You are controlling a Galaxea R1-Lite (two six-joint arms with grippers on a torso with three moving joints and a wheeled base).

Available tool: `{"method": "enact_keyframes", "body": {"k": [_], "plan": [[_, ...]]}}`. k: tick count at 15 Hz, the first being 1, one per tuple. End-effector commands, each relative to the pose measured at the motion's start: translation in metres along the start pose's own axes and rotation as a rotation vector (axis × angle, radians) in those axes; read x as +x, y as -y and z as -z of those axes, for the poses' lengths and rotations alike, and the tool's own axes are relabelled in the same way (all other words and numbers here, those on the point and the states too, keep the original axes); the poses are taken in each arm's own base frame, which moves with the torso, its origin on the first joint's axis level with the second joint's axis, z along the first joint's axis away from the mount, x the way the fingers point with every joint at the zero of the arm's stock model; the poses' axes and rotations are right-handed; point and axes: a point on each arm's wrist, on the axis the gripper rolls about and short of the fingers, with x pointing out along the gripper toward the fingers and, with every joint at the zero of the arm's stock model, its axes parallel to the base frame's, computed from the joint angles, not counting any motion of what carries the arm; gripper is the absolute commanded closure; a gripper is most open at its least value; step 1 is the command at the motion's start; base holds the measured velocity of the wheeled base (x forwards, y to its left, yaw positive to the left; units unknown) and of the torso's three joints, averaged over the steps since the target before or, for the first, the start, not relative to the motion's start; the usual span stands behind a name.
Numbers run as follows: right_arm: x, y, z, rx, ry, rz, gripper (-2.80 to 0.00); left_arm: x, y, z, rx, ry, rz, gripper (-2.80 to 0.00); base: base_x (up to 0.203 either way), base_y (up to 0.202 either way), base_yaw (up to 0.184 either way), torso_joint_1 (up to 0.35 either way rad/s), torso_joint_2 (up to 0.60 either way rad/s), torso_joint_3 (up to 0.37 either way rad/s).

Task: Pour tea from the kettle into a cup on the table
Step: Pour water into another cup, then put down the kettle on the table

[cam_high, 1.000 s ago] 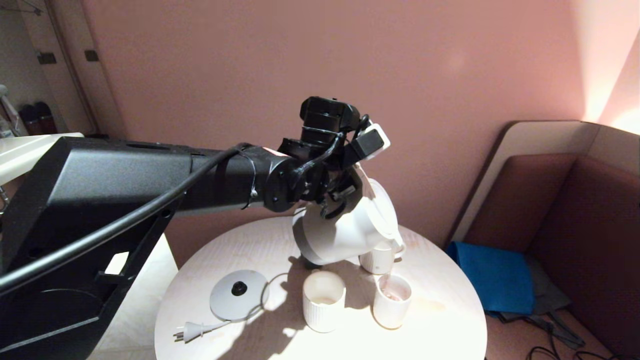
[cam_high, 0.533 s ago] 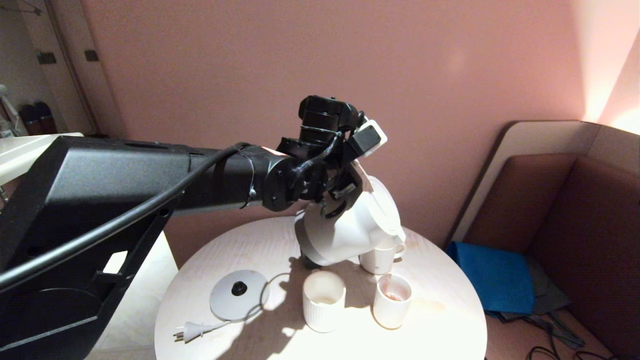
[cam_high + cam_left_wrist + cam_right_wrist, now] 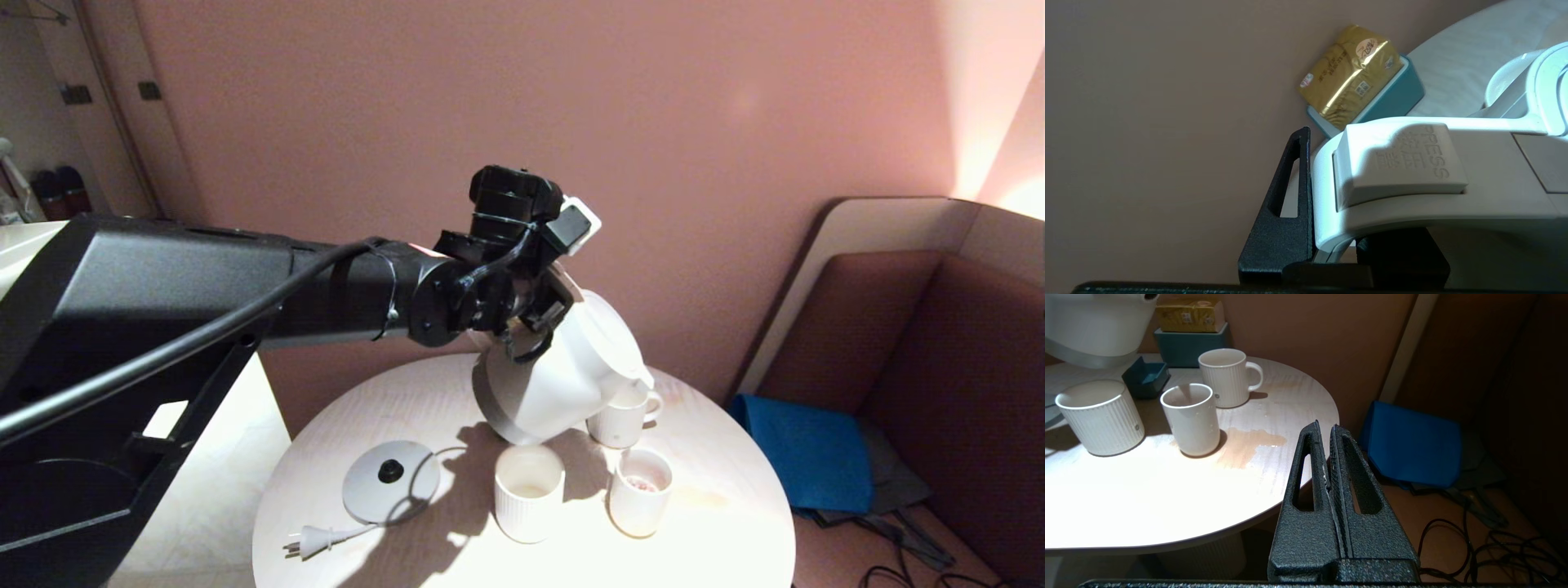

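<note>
Kettle [image 3: 563, 376] is held in the air above the round desk [image 3: 718, 531], tilted with its spout toward the mug with a handle [image 3: 622, 418]; the left gripper [image 3: 1331, 249] is clenched on the loop handle, near the press button. No stream leaves the spout, and the small handleless cup [image 3: 641, 492] stands just in front of the mug with a shallow reddish tea [image 3: 642, 483] inside. I judge that the pouring step is finishing and the kettle is on its way back to upright. The next move, I think, calls for levelling it fully and lowering it onto the grey base plate [image 3: 390, 480] on the left side of the desk, without touching the wider ribbed cup [image 3: 528, 492] between them.

The right gripper [image 3: 1329, 465] hangs beside the desk edge, pressed together on nothing. A brownish wet patch [image 3: 1249, 444] lies on the desk just beside the cup. The spout tip is partly hidden against the mug, so a last drip cannot be excluded.
</note>
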Motion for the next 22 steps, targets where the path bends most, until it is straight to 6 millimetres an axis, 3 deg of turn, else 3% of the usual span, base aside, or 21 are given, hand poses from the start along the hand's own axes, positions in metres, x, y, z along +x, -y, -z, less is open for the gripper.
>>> {"method": "enact_keyframes", "body": {"k": [1,7,11,18,22], "plan": [[0.000,0.000,0.000,0.000,-0.002,0.000,0.00,0.000,-0.001,-0.001,-0.087,0.003,-0.002,0.00,0.000,0.000,0.000,0.000,0.00,0.000],[0.000,0.000,0.000,0.000,-0.002,0.000,0.00,-0.005,-0.004,-0.003,-0.313,0.013,-0.001,0.00,0.000,0.000,0.000,0.000,0.00,0.000],[0.000,0.000,0.000,0.000,-0.002,-0.002,0.00,-0.021,-0.030,-0.004,-0.442,0.029,-0.036,0.00,0.000,0.000,0.000,0.000,0.00,0.000],[0.000,0.000,0.000,0.000,-0.002,0.000,0.00,-0.055,-0.069,0.036,-0.581,0.003,0.018,0.00,0.000,0.000,0.000,0.000,0.00,0.000],[0.000,0.000,0.000,0.000,-0.002,0.000,0.00,-0.071,-0.100,0.081,-0.628,0.044,-0.066,0.00,0.000,0.000,0.000,0.000,0.00,0.000]]}}
